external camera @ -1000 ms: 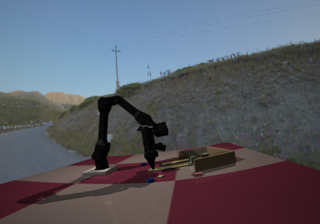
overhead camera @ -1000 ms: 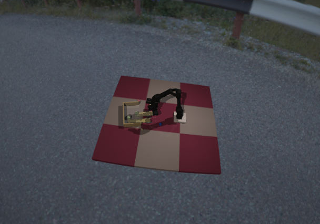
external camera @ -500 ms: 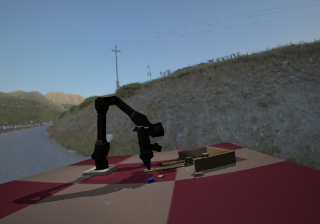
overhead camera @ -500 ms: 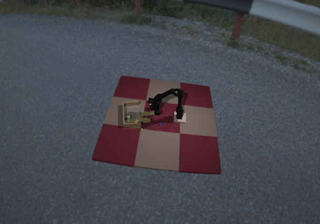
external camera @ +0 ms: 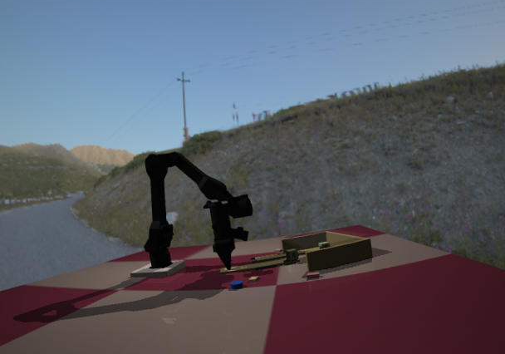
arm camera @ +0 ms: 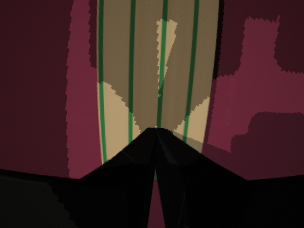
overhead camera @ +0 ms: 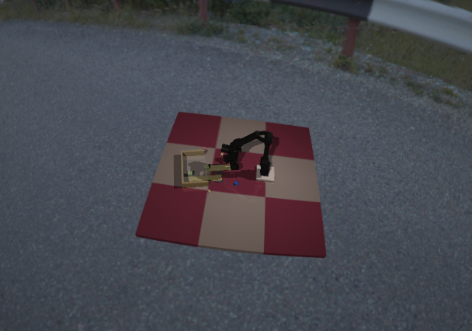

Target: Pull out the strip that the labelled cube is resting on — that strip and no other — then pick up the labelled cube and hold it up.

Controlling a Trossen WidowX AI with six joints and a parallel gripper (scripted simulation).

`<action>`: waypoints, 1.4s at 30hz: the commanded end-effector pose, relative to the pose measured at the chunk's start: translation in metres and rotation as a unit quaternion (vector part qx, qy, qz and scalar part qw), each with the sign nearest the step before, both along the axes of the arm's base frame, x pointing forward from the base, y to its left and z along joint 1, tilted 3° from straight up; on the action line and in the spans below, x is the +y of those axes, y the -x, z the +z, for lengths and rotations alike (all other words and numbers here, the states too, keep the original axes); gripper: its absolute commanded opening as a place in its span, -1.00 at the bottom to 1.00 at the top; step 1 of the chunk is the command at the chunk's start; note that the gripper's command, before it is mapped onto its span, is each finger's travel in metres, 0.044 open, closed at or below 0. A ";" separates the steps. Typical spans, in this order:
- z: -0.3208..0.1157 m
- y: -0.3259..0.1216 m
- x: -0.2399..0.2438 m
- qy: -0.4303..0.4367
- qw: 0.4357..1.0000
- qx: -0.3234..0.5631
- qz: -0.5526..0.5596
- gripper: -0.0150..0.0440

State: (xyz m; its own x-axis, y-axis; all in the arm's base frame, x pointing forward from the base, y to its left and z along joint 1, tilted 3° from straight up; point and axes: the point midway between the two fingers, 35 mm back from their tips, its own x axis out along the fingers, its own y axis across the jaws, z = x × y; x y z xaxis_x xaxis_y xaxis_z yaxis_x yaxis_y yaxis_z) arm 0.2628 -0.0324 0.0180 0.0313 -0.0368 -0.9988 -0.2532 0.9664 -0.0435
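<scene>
Gripper (overhead camera: 234, 168) (external camera: 228, 269) (arm camera: 155, 136) fingers pressed together at lower centre of the wrist view, we judge the striped strip (overhead camera: 218, 167) (external camera: 249, 267) (arm camera: 145, 45) stiff, light, best drawn by its near end.

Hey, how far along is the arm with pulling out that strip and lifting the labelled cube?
Partly done: one strip sticks out of the box, a green cube on it. I can't read any label. In hand: the shut tool is at the strip's near end, apparently dragging it. Left: finishing the pull, then grasping and raising the labelled cube.
</scene>
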 end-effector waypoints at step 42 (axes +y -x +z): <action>-0.007 0.052 -0.011 0.000 1.000 0.019 0.001 -0.49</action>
State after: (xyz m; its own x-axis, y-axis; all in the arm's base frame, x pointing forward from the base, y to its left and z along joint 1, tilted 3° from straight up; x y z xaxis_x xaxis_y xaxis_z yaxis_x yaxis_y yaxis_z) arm 0.2217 -0.0444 0.0171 0.0269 -0.0385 -0.9989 -0.2536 0.9663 -0.0441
